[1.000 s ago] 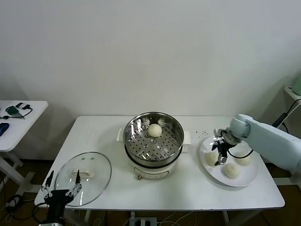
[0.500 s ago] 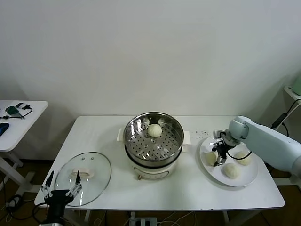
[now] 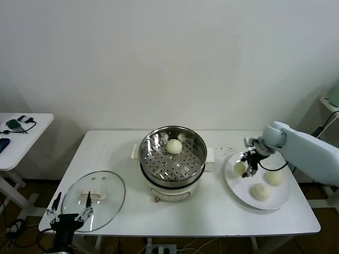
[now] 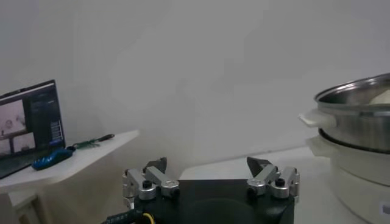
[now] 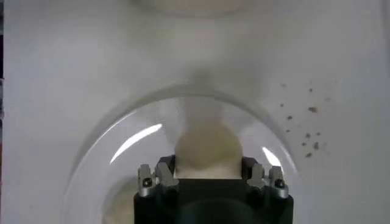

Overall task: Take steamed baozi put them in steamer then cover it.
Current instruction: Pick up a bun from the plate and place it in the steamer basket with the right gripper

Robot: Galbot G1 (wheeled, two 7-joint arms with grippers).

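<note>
One bun sits between the fingers of the right gripper, which pinch it over the white plate. Two more buns lie on that plate. Another bun rests in the steamer in the middle of the counter. The glass lid lies near the left gripper, whose fingers are spread wide. No writing can be read.

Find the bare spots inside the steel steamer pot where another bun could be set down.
The round shiny steel steamer pot holds one pale cream bun at the far side of its perforated tray; the near and left tray area is bare.
</note>
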